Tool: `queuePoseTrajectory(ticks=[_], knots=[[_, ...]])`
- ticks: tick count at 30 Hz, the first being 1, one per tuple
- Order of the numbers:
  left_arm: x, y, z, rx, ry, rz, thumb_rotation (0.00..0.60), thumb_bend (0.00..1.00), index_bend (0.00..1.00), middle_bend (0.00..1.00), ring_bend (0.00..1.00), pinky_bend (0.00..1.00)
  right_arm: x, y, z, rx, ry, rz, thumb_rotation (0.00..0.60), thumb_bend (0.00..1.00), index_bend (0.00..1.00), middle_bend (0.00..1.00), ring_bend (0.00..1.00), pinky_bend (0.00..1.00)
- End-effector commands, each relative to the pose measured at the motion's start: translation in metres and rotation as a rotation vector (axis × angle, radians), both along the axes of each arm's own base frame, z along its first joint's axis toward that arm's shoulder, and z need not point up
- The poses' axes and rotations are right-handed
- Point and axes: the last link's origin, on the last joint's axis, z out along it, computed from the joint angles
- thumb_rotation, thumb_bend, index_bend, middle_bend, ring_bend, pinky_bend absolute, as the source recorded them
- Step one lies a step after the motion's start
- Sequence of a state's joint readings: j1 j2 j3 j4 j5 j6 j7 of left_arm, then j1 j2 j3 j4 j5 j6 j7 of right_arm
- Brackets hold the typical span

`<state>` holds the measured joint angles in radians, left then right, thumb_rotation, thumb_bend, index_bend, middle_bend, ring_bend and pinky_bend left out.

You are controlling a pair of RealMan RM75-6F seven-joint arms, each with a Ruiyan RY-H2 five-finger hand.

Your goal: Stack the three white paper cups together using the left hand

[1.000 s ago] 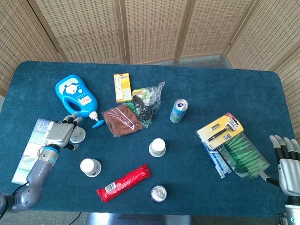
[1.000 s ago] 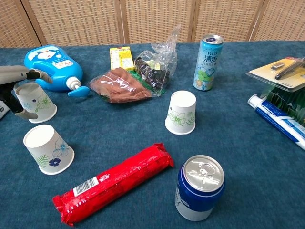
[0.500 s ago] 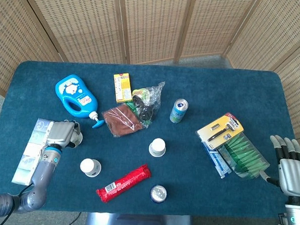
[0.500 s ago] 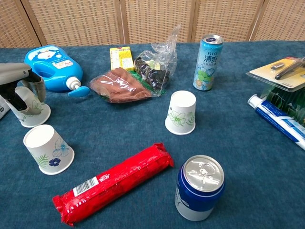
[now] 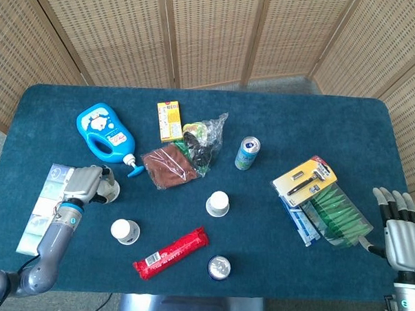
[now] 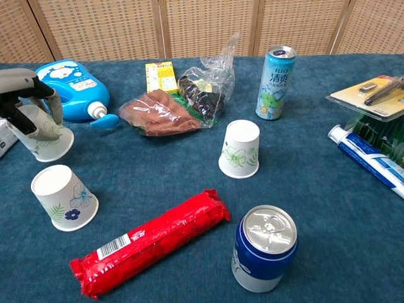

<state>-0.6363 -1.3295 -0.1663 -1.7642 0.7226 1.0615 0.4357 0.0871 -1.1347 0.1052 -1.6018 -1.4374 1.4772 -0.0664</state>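
Three white floral paper cups are upside down, two standing on the blue table and one held just above it. My left hand grips the far-left cup around its upper part, and the cup leans slightly. The second cup stands just in front of it, untouched. Near the table's middle stands the third cup. My right hand hovers off the table's right edge with its fingers spread and nothing in it.
A blue detergent bottle lies just behind the held cup and a tissue pack lies to its left. A red packet, a blue can, a RIO can, food pouches and razor and toothpaste packs are spread around.
My left hand's fingers have closed around the far-left cup, and the cup has shifted slightly right and tipped. The other cups and my right hand have not moved.
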Motion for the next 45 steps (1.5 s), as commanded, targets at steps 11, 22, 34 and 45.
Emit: queuePoseTrajectory(ticks=[11, 22, 34, 45], knots=[[0.034, -0.002, 0.047, -0.043, -0.211, 0.07, 0.6, 0.31, 0.54, 0.43, 0.38, 0.63, 0.001, 0.001, -0.004, 0.012, 0.006, 0.004, 0.6, 0.1, 0.06, 0.0, 0.0, 0.0], [0.052, -0.008, 0.047, -0.176, -0.323, 0.12, 0.6, 0.32, 0.54, 0.43, 0.38, 0.64, 0.002, 0.002, -0.004, 0.01, 0.011, 0.004, 0.6, 0.1, 0.06, 0.0, 0.0, 0.0], [0.076, -0.022, 0.064, -0.273, -0.27, 0.106, 0.6, 0.32, 0.54, 0.43, 0.39, 0.64, -0.001, 0.0, -0.002, 0.004, 0.006, -0.003, 0.6, 0.1, 0.06, 0.0, 0.0, 0.0], [0.08, -0.038, 0.051, -0.331, -0.155, 0.05, 0.6, 0.32, 0.54, 0.43, 0.39, 0.63, 0.001, 0.001, 0.0, 0.0, 0.002, 0.003, 0.6, 0.1, 0.06, 0.0, 0.0, 0.0]])
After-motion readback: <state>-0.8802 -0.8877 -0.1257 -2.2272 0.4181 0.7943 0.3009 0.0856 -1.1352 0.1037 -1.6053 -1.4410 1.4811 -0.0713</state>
